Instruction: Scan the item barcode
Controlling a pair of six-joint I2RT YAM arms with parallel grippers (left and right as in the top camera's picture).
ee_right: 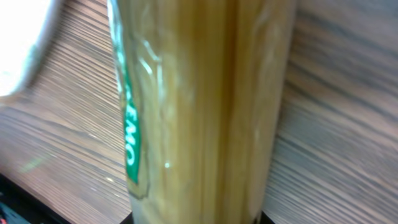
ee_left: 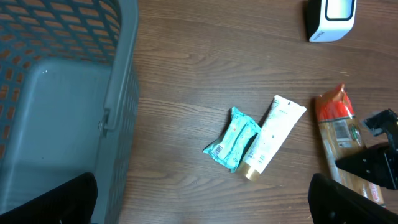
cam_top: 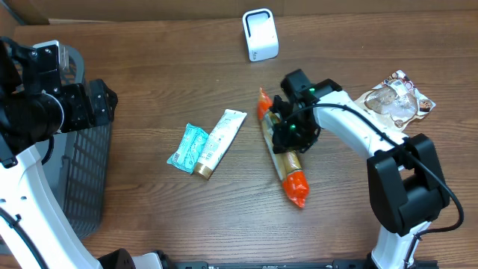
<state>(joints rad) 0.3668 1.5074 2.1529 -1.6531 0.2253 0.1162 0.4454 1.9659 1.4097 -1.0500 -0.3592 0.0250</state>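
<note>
Spaghetti packet (ee_right: pixel 199 112) filled your right wrist view; green lettering, not legible, no barcode. Overhead: your right gripper (cam_top: pixel 293 128) was opening over its middle, packet on the table (cam_top: pixel 149 217), well short of the scanner (cam_top: pixel 260 34). Grasp, lift and scan outstanding. Left wrist view: your left gripper (ee_left: pixel 199 208) gaped wide, empty, far from the scanner.

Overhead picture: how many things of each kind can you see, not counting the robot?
Packets: 3 (small teal plastic packet, long clear packet with orange ends, crinkly clear snack bag)
Tubes: 1 (white squeeze tube with gold cap)
Scanners: 1 (white boxy scanner)
Baskets: 1 (grey mesh basket)
Total: 6
</note>
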